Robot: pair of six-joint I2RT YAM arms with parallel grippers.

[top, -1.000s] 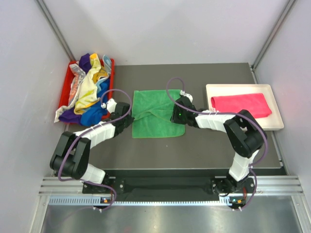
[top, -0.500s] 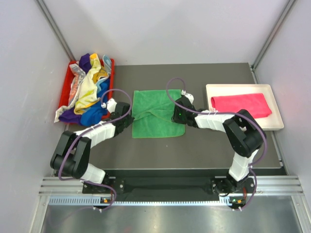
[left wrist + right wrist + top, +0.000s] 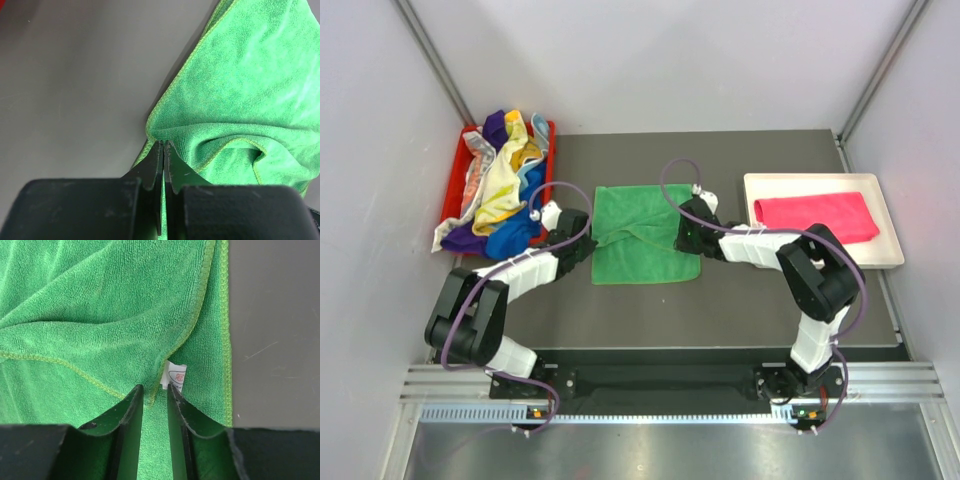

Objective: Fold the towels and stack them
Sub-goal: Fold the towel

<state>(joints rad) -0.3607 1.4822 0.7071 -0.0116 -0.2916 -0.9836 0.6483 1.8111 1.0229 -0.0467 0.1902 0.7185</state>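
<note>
The dark grey table (image 3: 740, 300) has three things lying on it. A green towel (image 3: 640, 235) lies rumpled and partly folded near the middle. A red bin (image 3: 549, 140) sits at the left edge and a white tray (image 3: 800, 255) on the right.

Only one bit of print turns up anywhere. A small white tag (image 3: 174, 375) is sewn into the hem of the green towel (image 3: 100, 315), sticking out from under a folded edge. In the right wrist view it sits at about one o'clock from the tips of the right pincer (image 3: 155, 388), just beside them. It carries red print, a rounded outline with a few small marks inside. The marks are too tiny and blurred for me to read any character.
</note>
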